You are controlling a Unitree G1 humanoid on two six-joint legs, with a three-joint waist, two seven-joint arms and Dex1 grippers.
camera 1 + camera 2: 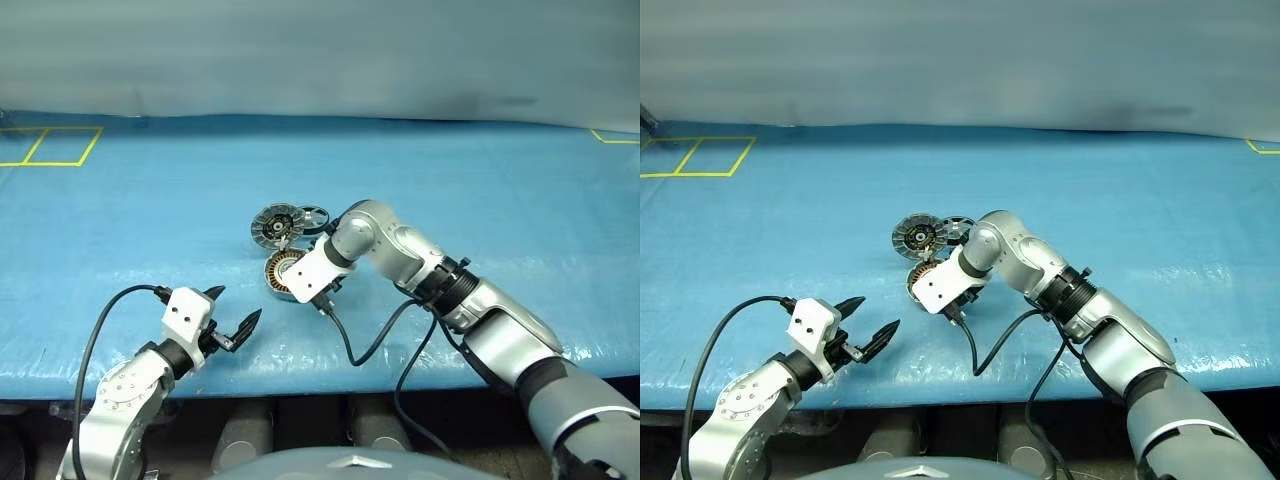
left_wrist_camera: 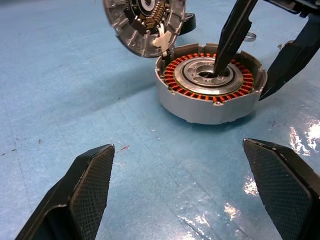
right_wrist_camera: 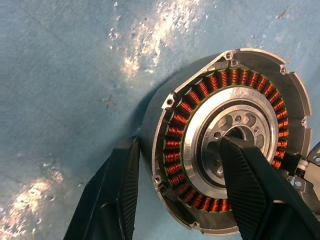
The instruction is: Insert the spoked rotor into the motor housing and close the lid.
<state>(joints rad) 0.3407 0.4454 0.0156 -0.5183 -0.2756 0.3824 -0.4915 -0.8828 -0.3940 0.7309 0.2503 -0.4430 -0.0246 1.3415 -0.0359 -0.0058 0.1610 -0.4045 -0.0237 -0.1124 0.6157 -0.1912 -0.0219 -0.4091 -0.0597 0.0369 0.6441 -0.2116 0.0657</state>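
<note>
round silver-grey motor housing lying flat and open on the blue plastic-covered desk, near the middle of the head view, showing a ring of copper-coloured windings around a bright metal bearing. ribbed silver-grey lid swung open at about 11 o'clock from the housing, joined at the rim, dark centre facing up. small black spoked rotor resting on the desk at roughly 1 o'clock from the housing, just beside the lid, not yet inserted.

right pincer pointing steeply down over the housing, straddling its wall: one black textured finger planted in the central bearing hole, the other outside the casing; partly apart, and not possible to tell whether actually clamped on the wall. left pincer at about 8 o'clock from the housing, well apart from it, jaws spread wide, holding nothing.

deciding relation, as a judgement: rotor beyond the housing, closer to the right pincer than the left, so right arm better placed to fetch it. rotor flat, axis upright like the housing's, so a straight lowering onto the bearing looks needed. smooth metal on glossy sheet, likely to slide.
</note>
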